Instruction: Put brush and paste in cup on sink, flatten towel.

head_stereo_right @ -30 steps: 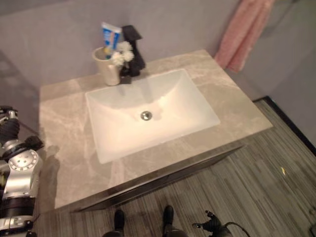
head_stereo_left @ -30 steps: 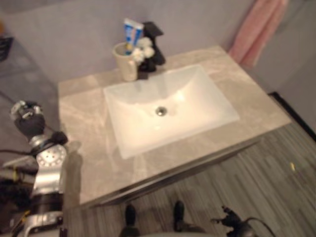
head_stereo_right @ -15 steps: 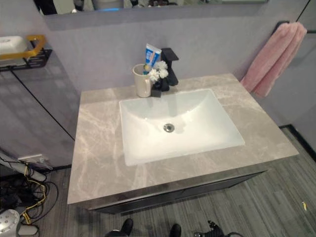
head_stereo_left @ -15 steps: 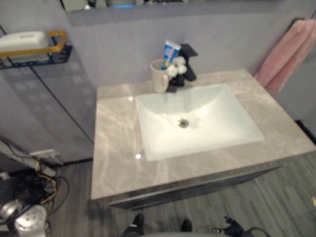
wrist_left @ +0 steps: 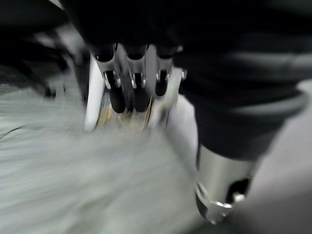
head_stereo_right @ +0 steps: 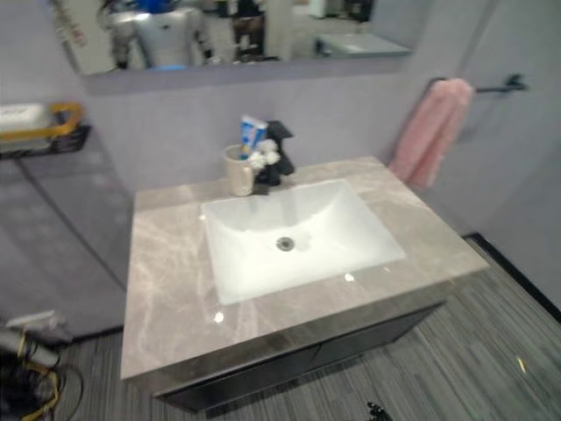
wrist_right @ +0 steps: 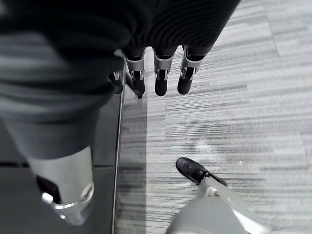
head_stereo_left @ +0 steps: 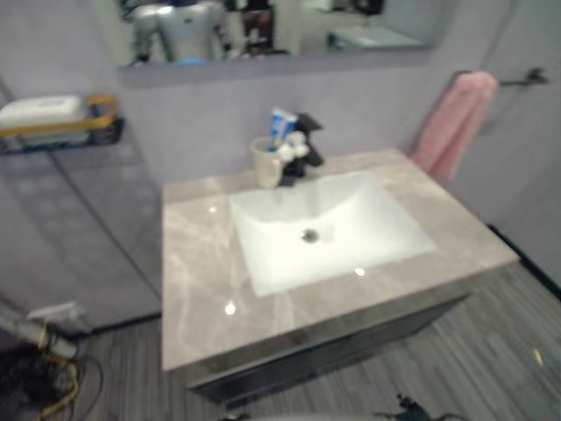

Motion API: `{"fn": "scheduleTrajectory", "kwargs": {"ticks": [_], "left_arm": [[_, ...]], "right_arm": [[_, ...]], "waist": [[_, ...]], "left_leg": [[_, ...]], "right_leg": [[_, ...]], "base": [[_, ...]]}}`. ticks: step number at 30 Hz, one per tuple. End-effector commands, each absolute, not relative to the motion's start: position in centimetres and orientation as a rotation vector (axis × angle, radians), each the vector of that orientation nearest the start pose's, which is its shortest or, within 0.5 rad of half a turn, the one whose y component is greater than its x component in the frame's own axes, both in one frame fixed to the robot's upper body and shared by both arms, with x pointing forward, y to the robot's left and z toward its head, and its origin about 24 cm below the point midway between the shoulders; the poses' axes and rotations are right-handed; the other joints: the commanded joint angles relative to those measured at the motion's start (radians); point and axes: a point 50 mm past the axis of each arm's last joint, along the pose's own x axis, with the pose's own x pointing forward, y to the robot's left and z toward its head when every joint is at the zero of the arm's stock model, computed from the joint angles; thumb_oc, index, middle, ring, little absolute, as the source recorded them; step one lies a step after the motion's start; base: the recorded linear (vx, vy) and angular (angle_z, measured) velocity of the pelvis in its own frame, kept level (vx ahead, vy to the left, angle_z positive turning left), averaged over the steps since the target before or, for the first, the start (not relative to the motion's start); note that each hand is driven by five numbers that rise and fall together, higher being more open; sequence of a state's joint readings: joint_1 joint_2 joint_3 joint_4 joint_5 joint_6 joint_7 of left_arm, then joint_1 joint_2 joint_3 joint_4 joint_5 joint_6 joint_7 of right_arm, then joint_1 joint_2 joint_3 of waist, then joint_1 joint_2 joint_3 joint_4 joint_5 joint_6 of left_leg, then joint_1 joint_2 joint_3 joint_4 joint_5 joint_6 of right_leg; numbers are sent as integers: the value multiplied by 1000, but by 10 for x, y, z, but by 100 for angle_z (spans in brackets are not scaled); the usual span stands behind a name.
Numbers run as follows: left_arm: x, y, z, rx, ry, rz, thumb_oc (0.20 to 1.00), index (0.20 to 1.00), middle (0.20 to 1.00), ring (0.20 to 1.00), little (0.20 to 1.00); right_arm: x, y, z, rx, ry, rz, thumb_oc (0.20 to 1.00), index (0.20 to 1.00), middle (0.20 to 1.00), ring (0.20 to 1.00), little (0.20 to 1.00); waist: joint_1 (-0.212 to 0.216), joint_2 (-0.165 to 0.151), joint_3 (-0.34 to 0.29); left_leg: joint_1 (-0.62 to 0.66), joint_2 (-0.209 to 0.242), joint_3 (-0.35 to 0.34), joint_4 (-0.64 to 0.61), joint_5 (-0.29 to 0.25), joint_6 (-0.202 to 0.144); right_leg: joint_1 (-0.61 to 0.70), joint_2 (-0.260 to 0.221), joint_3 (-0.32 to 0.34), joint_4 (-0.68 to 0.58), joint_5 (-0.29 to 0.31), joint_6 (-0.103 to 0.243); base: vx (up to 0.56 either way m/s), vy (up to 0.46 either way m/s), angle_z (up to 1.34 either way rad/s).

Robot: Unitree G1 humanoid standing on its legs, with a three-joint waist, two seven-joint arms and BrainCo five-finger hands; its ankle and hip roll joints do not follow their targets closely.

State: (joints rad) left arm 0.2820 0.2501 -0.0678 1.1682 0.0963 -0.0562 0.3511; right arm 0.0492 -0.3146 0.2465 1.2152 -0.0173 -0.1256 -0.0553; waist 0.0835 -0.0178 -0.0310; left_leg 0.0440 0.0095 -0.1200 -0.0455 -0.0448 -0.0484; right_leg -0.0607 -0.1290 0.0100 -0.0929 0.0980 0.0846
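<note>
A cream cup (head_stereo_left: 266, 163) stands at the back of the grey stone counter (head_stereo_left: 197, 272), left of the black tap (head_stereo_left: 308, 145). A blue and white paste tube (head_stereo_right: 252, 136) stands upright in the cup; I cannot make out a brush. A pink towel (head_stereo_right: 428, 132) hangs bunched from a dark bar (head_stereo_right: 496, 86) on the right wall. My left hand (wrist_left: 129, 83) hangs over the floor with straight fingers and holds nothing. My right hand (wrist_right: 162, 78) hangs the same way above the striped floor, away from the counter.
A white basin (head_stereo_left: 326, 230) is sunk in the middle of the counter. White flowers (head_stereo_left: 294, 149) sit by the tap. A yellow-rimmed wall shelf (head_stereo_left: 60, 121) with a white item hangs at the left. A mirror (head_stereo_right: 237, 31) runs above the counter.
The camera has pulled back and up, so the whole counter, towel bar and mirror show. My left arm has dropped out of the eye views. Nothing on the counter has moved.
</note>
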Motion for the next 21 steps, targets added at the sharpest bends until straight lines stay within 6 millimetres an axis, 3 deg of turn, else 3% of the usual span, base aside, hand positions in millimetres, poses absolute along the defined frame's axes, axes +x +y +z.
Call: {"fn": "scheduleTrajectory", "kwargs": {"ticks": [1, 4, 8, 10, 13, 16, 21], "left_arm": [[5, 255, -162, 514, 1341, 206, 1000, 1000, 1000, 1000, 1000], [-7, 239, -170, 491, 1446, 57, 1000, 1000, 1000, 1000, 1000], [-6, 230, -173, 553, 1473, -72, 1000, 1000, 1000, 1000, 1000], [-4, 230, -173, 605, 1474, -118, 1000, 1000, 1000, 1000, 1000], [14, 228, -173, 638, 1404, -139, 1000, 1000, 1000, 1000, 1000], [26, 228, -172, 659, 1360, -159, 1000, 1000, 1000, 1000, 1000], [31, 223, -172, 705, 1316, -203, 1000, 1000, 1000, 1000, 1000]], "right_arm": [[89, -265, -151, -559, 1162, 44, 1000, 1000, 1000, 1000, 1000], [91, -263, -152, -588, 1174, 93, 1000, 1000, 1000, 1000, 1000], [86, -256, -156, -577, 1201, 108, 1000, 1000, 1000, 1000, 1000], [89, -251, -157, -573, 1199, 116, 1000, 1000, 1000, 1000, 1000], [91, -253, -157, -584, 1204, 120, 1000, 1000, 1000, 1000, 1000], [95, -249, -156, -594, 1186, 141, 1000, 1000, 1000, 1000, 1000], [107, -257, -151, -593, 1144, 85, 1000, 1000, 1000, 1000, 1000]], "waist": [[-19, 16, 3], [-48, 29, -11], [-55, 31, -17], [-51, 28, -16], [-30, 27, -12], [-22, 24, -5], [-17, 54, 22]], "left_leg": [[-25, -54, -68, 77, -88, 106], [-8, -50, -26, 63, -93, 114], [17, -47, -2, 48, -97, 124], [14, -59, -24, 60, -96, 127], [-15, -102, -123, 92, -92, 125], [-27, -118, -124, 111, -97, 128], [-35, -142, -32, 116, -110, 158]], "right_leg": [[37, 118, -48, 17, -92, -18], [22, 127, 0, 24, -86, -16], [10, 143, 53, 42, -84, -13], [-2, 150, 85, 50, -76, -7], [-52, 150, 110, 78, -58, 7], [-78, 149, 140, 84, -38, 24], [-137, 137, 183, 116, 9, 72]], "base": [[-41, 79, -97], [-35, 50, -70], [-68, 4, -65], [-95, -9, -35], [-150, 5, -51], [-163, 10, -73], [-169, 63, -76]]}}
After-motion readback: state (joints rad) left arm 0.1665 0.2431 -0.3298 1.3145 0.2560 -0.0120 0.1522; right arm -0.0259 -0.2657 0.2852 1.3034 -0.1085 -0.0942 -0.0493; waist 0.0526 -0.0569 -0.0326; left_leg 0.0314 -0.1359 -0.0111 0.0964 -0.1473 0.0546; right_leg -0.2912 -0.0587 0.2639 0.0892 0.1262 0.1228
